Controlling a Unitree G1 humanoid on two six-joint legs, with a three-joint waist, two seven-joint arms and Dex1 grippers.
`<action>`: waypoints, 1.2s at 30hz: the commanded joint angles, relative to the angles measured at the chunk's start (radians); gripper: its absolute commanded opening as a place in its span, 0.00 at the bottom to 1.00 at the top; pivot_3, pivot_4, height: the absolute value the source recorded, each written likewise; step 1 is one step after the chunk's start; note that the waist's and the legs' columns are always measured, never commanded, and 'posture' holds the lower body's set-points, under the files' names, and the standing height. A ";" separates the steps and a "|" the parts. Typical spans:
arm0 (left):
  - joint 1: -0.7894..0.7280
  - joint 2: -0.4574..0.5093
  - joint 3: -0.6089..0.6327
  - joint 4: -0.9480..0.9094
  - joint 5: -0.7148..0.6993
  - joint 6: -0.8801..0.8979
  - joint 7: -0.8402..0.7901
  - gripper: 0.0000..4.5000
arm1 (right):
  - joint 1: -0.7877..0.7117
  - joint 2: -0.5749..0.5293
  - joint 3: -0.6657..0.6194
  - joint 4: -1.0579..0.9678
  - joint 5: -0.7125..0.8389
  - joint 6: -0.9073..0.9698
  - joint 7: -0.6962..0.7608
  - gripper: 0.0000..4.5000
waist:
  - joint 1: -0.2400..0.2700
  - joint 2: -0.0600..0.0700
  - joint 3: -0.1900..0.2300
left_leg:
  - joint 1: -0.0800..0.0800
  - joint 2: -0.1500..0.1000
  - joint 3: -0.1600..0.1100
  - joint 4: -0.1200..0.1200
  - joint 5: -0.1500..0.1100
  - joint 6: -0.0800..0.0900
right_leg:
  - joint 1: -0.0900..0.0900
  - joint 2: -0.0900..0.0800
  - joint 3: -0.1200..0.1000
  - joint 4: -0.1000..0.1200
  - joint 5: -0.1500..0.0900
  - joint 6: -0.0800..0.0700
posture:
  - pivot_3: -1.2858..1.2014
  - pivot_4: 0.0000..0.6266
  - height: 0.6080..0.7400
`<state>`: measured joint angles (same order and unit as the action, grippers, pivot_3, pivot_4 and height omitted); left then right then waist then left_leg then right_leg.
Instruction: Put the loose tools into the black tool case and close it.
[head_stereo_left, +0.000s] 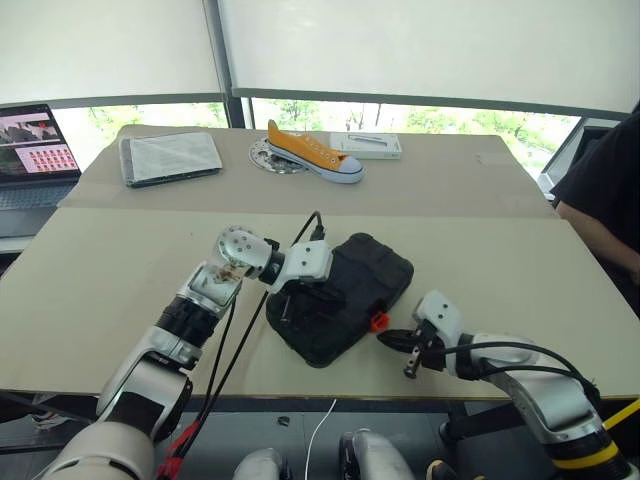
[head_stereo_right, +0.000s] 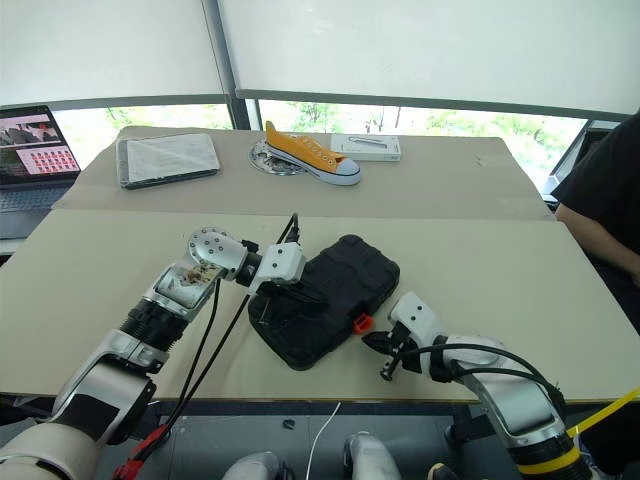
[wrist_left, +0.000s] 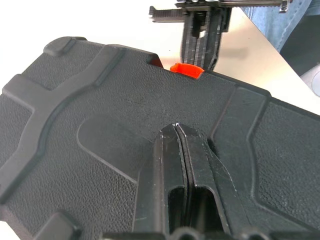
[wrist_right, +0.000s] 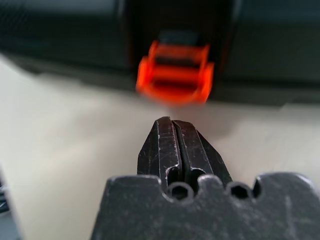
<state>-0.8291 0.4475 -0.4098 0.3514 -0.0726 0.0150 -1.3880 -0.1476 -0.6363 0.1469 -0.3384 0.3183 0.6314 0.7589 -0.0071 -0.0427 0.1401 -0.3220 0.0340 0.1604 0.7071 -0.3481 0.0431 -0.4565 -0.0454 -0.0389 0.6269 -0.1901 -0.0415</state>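
Pressing case lid (wrist_left: 100, 130): closed left tool (wrist_left: 176, 131)

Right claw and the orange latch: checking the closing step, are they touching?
Apart. The right wrist view shows bare table between the shut right claw and the orange latch.

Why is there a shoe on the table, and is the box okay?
The yellow sneaker at the table's far side seems out of place. The black tool case lies closed at an angle, its orange latch sticking out, apparently not snapped down.

orange latch (wrist_right: 174, 80) blurred, laptop (head_stereo_left: 35, 160) cut off, person (head_stereo_left: 605, 190) cut off
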 joint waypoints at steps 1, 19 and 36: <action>0.024 0.017 -0.055 0.031 0.079 -0.043 -0.007 0.01 | -0.062 0.006 -0.072 -0.082 0.051 0.004 -0.004 0.00 | -0.003 0.000 0.000 | 0.000 0.000 0.000 0.000 0.000 0.000 | 0.000 0.000 0.000 0.000 0.000 0.000 | 0.52 0.24 0.94; 0.047 0.021 0.008 0.067 0.080 -0.051 0.029 0.01 | -0.082 -0.052 -0.191 -0.159 0.169 0.101 0.035 0.00 | 0.006 0.003 -0.006 | 0.000 -0.001 0.001 -0.001 -0.001 0.002 | 0.000 -0.001 0.000 0.000 0.002 -0.003 | 0.52 0.24 0.94; 0.573 0.595 0.737 -0.469 -0.408 0.630 0.032 0.98 | 0.017 -0.484 -0.557 0.186 0.293 -0.133 0.646 0.73 | 0.005 0.006 0.004 | 0.003 0.001 0.000 -0.010 0.001 -0.003 | -0.005 -0.001 -0.001 -0.001 -0.007 -0.002 | 0.52 0.24 0.94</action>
<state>-0.2806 1.0271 0.2440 -0.0557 -0.4209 0.5900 -1.3821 -0.1121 -1.1015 -0.3845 -0.1793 0.5849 0.5212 1.3646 -0.0024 -0.0362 0.1445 -0.3187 0.0351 0.1601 0.6966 -0.3468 0.0401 -0.4610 -0.0470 -0.0399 0.6261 -0.1968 -0.0435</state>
